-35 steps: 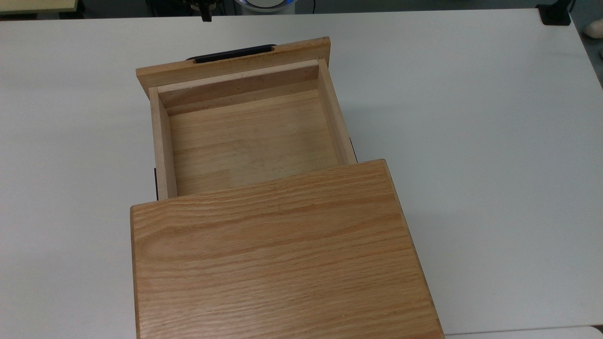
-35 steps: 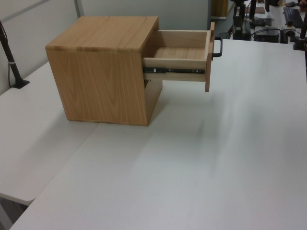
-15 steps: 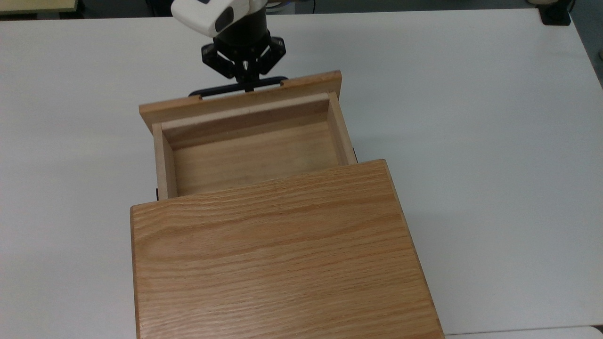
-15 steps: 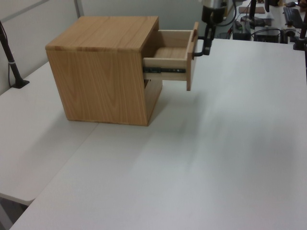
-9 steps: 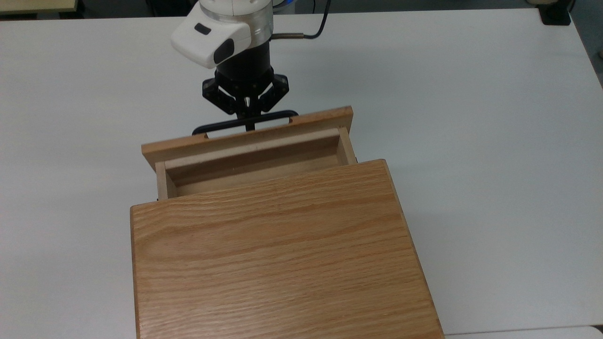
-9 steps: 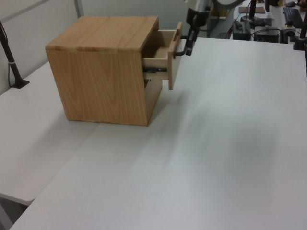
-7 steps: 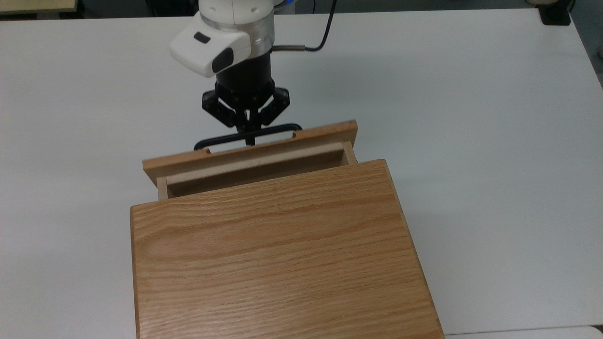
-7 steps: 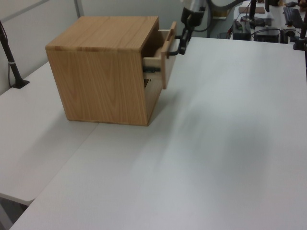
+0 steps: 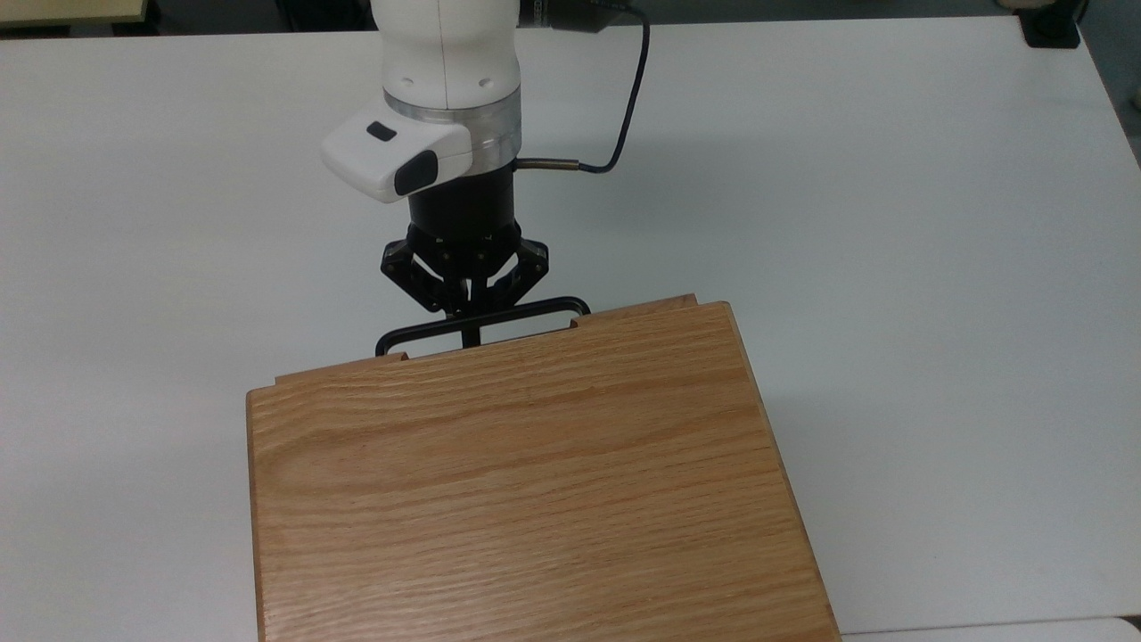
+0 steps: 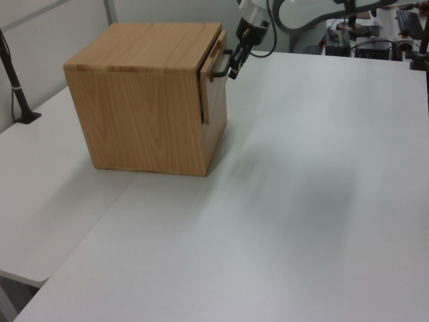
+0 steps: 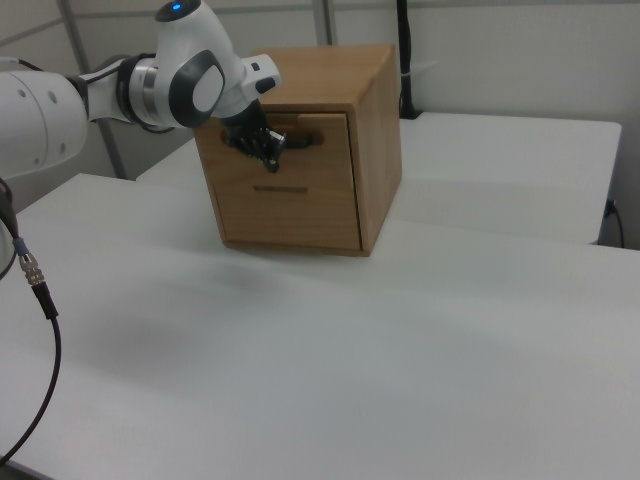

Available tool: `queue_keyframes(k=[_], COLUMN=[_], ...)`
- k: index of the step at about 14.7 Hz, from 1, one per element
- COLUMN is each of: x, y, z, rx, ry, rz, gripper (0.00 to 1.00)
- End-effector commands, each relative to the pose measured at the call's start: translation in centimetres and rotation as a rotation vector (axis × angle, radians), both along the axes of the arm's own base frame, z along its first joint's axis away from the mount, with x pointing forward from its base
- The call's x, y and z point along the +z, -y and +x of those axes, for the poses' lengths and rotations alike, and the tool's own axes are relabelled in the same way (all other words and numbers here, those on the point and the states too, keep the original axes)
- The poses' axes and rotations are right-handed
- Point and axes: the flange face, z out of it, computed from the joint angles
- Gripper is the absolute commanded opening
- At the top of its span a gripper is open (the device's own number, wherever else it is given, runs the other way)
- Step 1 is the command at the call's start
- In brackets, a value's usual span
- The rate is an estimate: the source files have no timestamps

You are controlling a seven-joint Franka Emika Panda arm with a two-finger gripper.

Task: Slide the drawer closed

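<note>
While the end effector (image 9: 471, 332) is at its handle (image 9: 482, 325), the drawer (image 11: 300, 183) sits shut.

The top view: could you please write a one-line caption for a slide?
Gripper at the black bar handle of the drawer, pushed into the oak cabinet.

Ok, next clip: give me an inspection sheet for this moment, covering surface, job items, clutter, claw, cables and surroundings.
Surface: white table, bare around the cabinet.
Job's things: the drawer sits almost fully inside the cabinet; the left view shows its front panel all but flush, with a thin gap left. Its black handle sticks out at the front.
Clutter: nothing seen.
Claw: the claw is at the middle of the handle, fingers drawn together at the bar.
Cables: a dark cable loops from the wrist; another hangs at the right view's left edge.
Surroundings: a black post clamped at the left view's left; equipment beyond the far table edge.
</note>
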Motion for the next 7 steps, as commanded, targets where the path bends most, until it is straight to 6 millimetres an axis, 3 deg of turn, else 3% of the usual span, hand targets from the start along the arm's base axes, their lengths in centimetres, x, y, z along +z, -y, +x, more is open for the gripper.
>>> queue_keyframes(k=[1, 7], x=[0.9, 2.1], y=[-0.7, -0.7], z=[1.1, 0.6], rx=[-0.041, -0.049], ry=[0.077, 0.094], rz=[0.019, 0.028], gripper=[0.00, 0.00])
